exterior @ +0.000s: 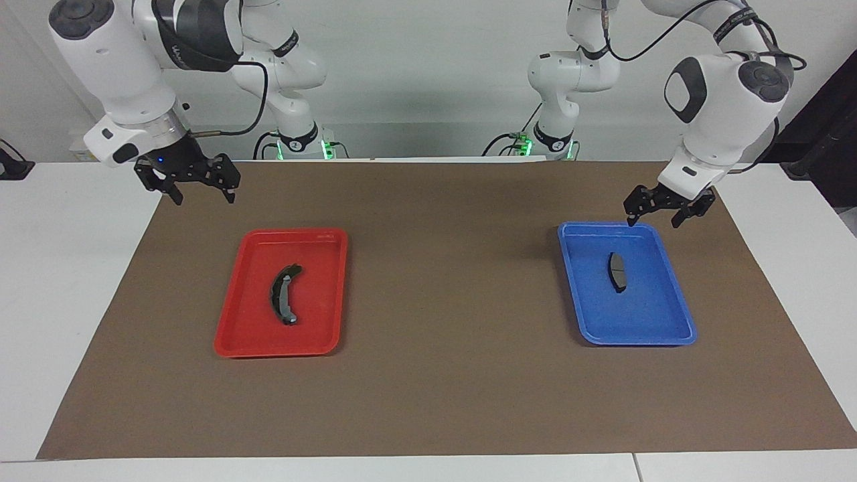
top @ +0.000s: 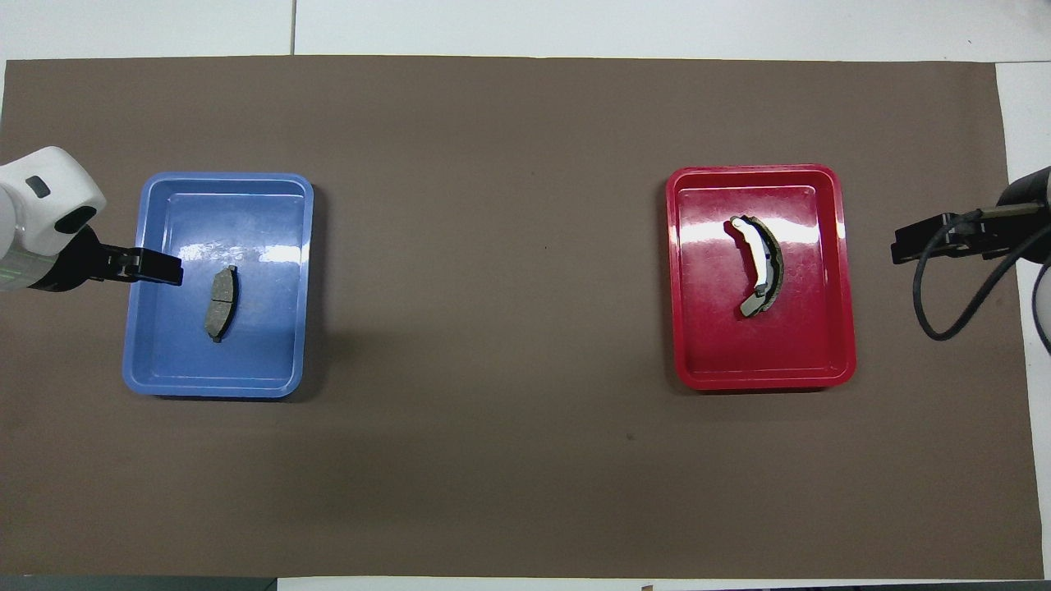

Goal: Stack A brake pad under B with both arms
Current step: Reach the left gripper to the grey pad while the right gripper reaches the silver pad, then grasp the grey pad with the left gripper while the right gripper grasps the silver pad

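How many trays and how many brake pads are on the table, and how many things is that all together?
Trays: 2, the red tray and the blue tray.
Brake pads: 2, the long curved pad in the red tray and the short pad in the blue tray.
Total: 4.

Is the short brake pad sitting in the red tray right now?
No, the short brake pad lies in the blue tray, while the red tray holds the long curved pad.
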You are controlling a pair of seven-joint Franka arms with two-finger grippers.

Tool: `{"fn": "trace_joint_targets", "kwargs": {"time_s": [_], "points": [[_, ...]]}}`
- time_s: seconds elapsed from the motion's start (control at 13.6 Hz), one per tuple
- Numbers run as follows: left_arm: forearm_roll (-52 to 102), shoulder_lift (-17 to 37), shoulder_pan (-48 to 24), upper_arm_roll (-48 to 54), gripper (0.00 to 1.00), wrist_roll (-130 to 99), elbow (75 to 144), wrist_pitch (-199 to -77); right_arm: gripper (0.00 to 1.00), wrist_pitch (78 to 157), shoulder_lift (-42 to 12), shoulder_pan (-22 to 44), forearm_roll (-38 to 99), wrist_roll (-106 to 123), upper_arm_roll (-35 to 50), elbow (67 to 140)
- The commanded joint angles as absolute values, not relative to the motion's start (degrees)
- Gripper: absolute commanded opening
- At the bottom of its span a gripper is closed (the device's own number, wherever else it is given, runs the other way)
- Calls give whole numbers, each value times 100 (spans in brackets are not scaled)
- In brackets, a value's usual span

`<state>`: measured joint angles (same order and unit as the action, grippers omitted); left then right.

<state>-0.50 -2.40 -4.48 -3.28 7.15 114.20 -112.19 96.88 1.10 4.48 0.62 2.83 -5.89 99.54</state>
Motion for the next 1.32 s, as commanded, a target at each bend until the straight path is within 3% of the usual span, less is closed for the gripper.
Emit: {"fn": "trace_joint_targets", "kwargs": {"time_s": [0.0, 0.22, 0.59, 1.1, 1.25], "points": [[18, -317, -413, -325, 99, 853, 12276, -12274, 100, 10203, -139, 483, 307, 404, -580, 10230], [18, -63, -413, -325, 99, 826, 12892, -13514, 100, 10931, -491, 694, 352, 141, -580, 10510], [18, 448, -404, -325, 99, 853, 12955, -13790, 100, 12276, -816, 773, 360, 123, -580, 11389], [18, 756, -308, -325, 98, 835, 13157, -14106, 96, 12753, -1327, 861, 378, 141, -571, 11523], [18, 791, -308, -325, 90, 852, 13157, -14107, 90, 12823, -1485, 853, 378, 149, -571, 11514]]}}
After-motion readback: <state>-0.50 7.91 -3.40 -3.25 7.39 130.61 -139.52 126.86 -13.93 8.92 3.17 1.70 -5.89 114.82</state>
